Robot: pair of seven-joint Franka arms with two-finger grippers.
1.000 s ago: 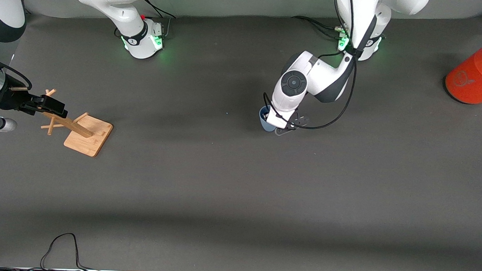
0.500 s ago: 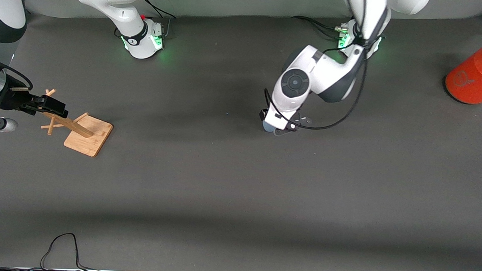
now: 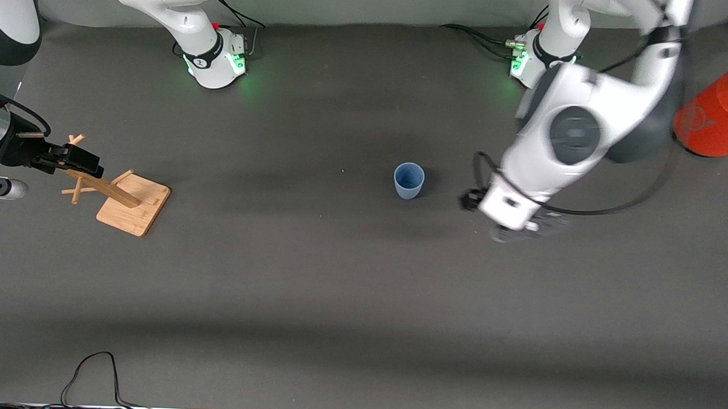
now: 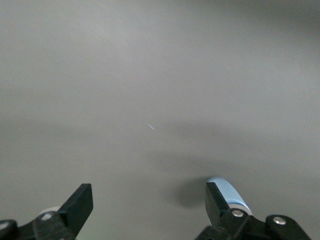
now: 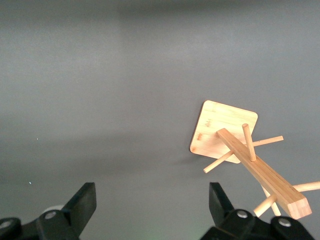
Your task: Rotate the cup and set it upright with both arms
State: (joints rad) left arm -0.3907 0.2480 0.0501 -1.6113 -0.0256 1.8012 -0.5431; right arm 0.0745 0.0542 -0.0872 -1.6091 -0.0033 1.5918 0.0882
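The right gripper (image 3: 69, 156) hangs at the right arm's end of the desk (image 3: 312, 287), just over the top of the wooden peg stand (image 3: 125, 197), and the right arm waits there; in the right wrist view its jaws are spread wide with nothing between them (image 5: 150, 210), and the peg stand (image 5: 240, 145) shows below, a square bamboo base with a slanted post and thin pegs sticking out. Toward the middle of the dark grey desk stands the pale-blue cup (image 3: 408, 180), upright with its mouth facing up, alone on the mat and touching neither gripper. The left gripper (image 3: 508, 224) is in the air over bare desk beside the cup, toward the left arm's end and clear of it; in the left wrist view its jaws are spread apart and hold nothing (image 4: 149, 210), and a sliver of the cup's (image 4: 227, 192) rim shows past one black finger (image 4: 216, 200). At the left arm's end, near that arm's green-lit base, an orange-red canister with a grey top (image 3: 715, 114) stands well apart from the cup. A black cable (image 3: 94, 377) loops on the desk edge nearest the front camera.
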